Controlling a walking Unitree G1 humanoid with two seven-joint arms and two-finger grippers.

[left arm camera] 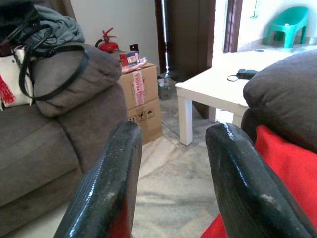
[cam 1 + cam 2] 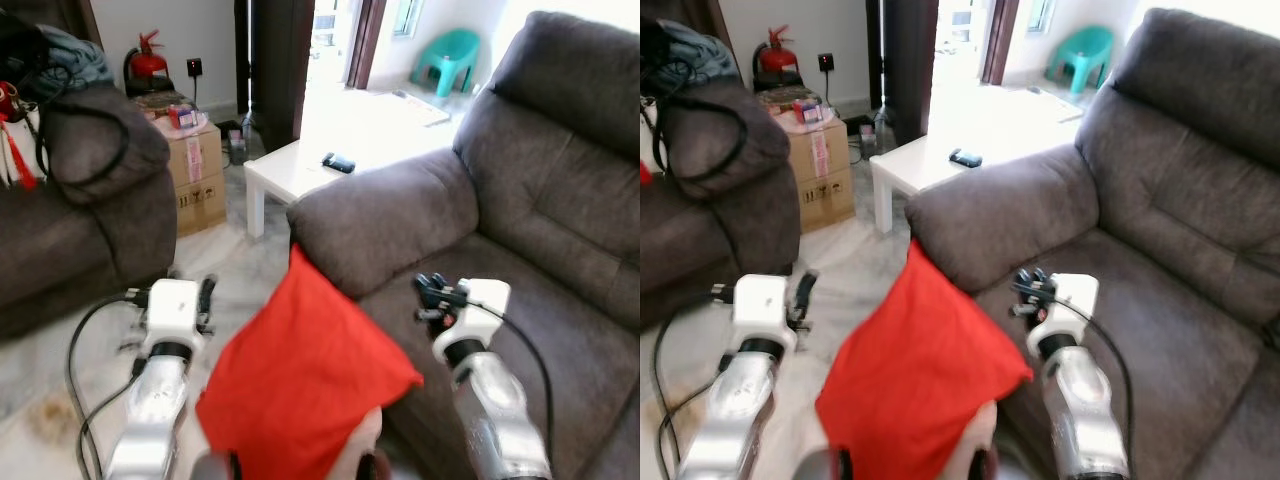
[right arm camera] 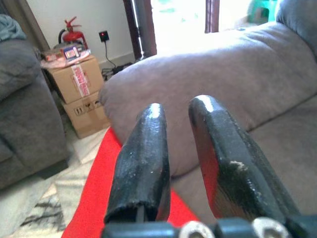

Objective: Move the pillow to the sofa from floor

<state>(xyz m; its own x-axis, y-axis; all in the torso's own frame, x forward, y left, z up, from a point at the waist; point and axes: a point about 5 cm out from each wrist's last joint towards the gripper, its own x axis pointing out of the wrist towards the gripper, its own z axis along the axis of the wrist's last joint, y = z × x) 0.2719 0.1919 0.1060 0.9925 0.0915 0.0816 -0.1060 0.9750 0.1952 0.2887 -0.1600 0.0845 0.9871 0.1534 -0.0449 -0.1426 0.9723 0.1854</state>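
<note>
A: State the position of the pillow (image 2: 300, 385).

B: The red pillow is raised off the floor (image 2: 235, 265), between the two arms, in front of the robot. Its upper corner touches the front of the sofa's armrest (image 2: 375, 220). Its right edge lies against the front edge of the seat cushion (image 2: 520, 320).

A: State the left gripper (image 1: 171, 163) condition.

B: The fingers are spread, with a wide gap between them. In the left wrist view the pillow shows past the fingers on one side; nothing is pinched. The arm is raised to the left of the pillow, above the floor.

A: State the right gripper (image 3: 176, 134) condition.

B: The fingers stand slightly apart, with a narrow gap, and pinch nothing. They point toward the armrest, with the pillow below them. The arm sits above the seat cushion's front edge, right of the pillow.

A: List surrounding items.

B: A white low table (image 2: 300, 165) stands behind the armrest, with a dark small object (image 2: 338, 163) near its edge. A cardboard box (image 2: 195, 170) sits beside a second sofa (image 2: 80, 220) at left. A red fire extinguisher (image 2: 147, 60) stands by the wall.
</note>
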